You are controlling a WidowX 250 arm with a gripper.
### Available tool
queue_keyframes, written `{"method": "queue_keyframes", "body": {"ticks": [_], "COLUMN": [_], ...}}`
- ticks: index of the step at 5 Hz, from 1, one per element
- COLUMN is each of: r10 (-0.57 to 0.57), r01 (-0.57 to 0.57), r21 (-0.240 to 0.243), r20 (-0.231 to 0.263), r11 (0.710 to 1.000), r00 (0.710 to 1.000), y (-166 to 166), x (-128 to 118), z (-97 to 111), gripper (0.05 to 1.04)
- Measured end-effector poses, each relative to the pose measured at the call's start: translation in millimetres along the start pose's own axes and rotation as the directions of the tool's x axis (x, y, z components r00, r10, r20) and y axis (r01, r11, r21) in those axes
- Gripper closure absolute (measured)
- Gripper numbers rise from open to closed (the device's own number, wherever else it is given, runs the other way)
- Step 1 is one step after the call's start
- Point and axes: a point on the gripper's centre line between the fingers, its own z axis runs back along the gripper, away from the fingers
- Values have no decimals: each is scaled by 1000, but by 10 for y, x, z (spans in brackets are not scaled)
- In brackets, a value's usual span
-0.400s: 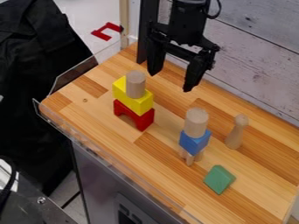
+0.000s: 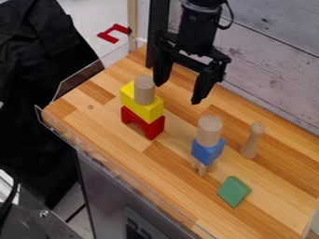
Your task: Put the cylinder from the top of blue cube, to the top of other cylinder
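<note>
Here's the cylinder [image 2: 210,130], pale, smooth wood with a round flat top, standing upright on the blue cube [image 2: 207,151]! Beyond it, over the worktop [image 2: 174,161], the gripper [image 2: 177,93] hangs wide open, near the other cylinder [image 2: 144,90].

Blue cube [image 2: 207,151], one: top largely covered by cylinder [image 2: 209,130]. Wooden piece [image 2: 203,169], under blue cube: upper part hidden, full shape uncertain. Yellow block [image 2: 146,112], left of blue cube: top partly covered by second cylinder [image 2: 144,90]. Arm [image 2: 198,28], beyond blue cube: cut off by top edge.
</note>
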Motion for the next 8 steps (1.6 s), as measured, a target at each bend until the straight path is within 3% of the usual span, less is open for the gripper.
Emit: {"method": "queue_keyframes", "body": {"ticks": [1, 2, 4, 5, 8], "r10": [-28, -30, -87, -118, -148], "r01": [28, 30, 87, 118, 148], "r21": [19, 20, 9, 6, -42], "r20": [-32, -18, 64, 71, 3], "r11": [999, 999, 996, 993, 988], "r00": [999, 999, 994, 990, 989], "y": [-102, -109, -358, -469, -569], "x": [16, 16, -230, -324, -353], "z": [-57, -34, 164, 211, 7], "gripper": [83, 83, 83, 83, 83]}}
